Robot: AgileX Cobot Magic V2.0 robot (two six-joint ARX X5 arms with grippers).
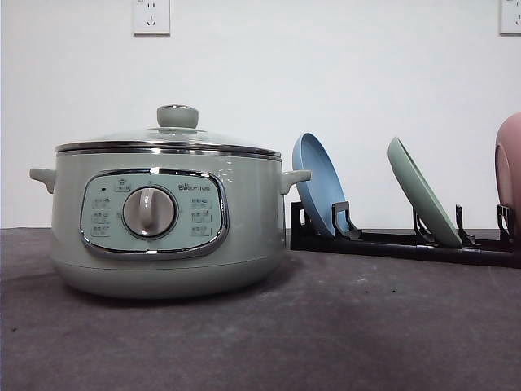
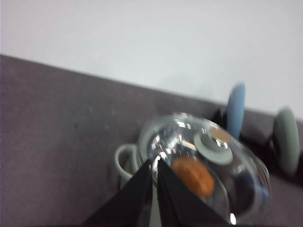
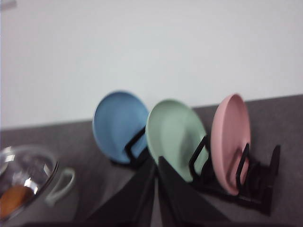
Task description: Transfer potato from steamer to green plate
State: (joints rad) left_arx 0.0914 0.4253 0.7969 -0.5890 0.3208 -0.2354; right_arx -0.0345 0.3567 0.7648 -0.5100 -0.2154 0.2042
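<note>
The left gripper [image 2: 154,176] is seen with its two dark fingers drawn together to a narrow slit, nothing held between them; it is held back short of the steamer [image 1: 167,220], pointing toward it, and the fingertips do not touch the glass lid [image 2: 208,165]. The right gripper [image 3: 156,172] is likewise clenched on nothing, its fingers pointed toward the rack [image 3: 236,184] and lined up with the green plate [image 3: 173,135], without clear contact.

The potato [image 2: 192,176] is seen through the lid, lying inside the steamer, just beside the green knob [image 1: 177,116]. In the front view the lid is shown seated on the pot, so the potato is judged unreachable until the lid is lifted by that knob.

The potato is judged to be firm, fairly light and smooth-skinned, possibly slick if steamed; a hold across its narrower middle is advised, with moderate pressure. The lid is glass and is judged fragile and slippery.

The steamer stands toward the left of the tabletop [image 1: 326,342]. The green plate is propped on edge in the rack toward the back right edge, between the blue plate [image 1: 317,183] and the pink dish [image 1: 510,167], and is judged light but apt to slide when lifted out.
</note>
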